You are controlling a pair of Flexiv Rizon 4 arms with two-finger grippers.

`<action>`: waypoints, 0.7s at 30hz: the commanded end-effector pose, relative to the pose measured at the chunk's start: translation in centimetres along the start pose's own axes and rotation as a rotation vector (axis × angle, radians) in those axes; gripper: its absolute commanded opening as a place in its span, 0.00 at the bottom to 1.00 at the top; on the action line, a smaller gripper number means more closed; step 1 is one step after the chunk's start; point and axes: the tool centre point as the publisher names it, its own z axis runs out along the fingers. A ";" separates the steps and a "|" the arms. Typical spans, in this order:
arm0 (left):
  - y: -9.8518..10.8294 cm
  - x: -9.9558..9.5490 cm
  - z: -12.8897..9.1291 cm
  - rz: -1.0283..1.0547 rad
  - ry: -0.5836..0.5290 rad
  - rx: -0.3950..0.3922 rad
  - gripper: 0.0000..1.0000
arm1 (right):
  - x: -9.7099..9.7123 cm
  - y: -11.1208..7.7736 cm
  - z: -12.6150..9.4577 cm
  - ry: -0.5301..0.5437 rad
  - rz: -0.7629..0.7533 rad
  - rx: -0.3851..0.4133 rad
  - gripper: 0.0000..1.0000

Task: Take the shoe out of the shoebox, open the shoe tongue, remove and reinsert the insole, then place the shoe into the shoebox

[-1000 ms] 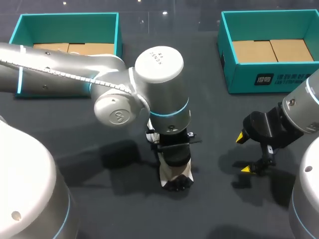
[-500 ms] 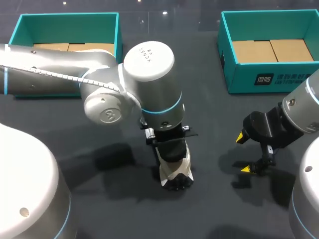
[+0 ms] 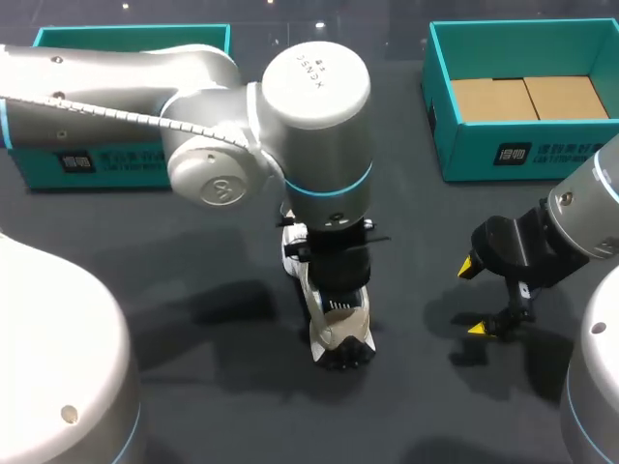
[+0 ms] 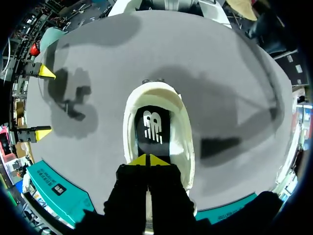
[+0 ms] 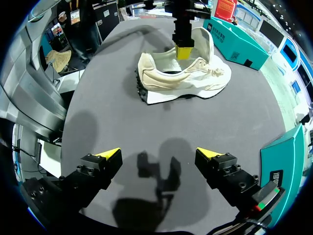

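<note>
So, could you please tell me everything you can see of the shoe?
The shoe is a cream sneaker of soft-looking fabric with a dark lugged sole. It stands upright on the dark table, outside both boxes. Its opening gapes, showing a black insole with a white mark. The left gripper, tips together, dips into that opening; nothing else touches it.

Left arm point(image 3: 309, 97) hides the middle of the shoe point(image 3: 340, 331) and most of the left shoebox point(image 3: 135, 36) overhead; what its jaws pinch, unclear.
</note>
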 end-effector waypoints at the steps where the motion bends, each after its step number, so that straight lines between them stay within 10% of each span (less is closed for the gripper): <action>1: -0.4 -1.1 1.0 -0.018 0.084 -0.032 0.00 | 0.2 -0.1 -0.1 -0.003 0.000 0.001 1.00; 21: 0.0 1.4 3.3 -0.104 0.160 -0.036 0.00 | 0.2 -0.1 -0.1 -0.003 0.000 0.001 1.00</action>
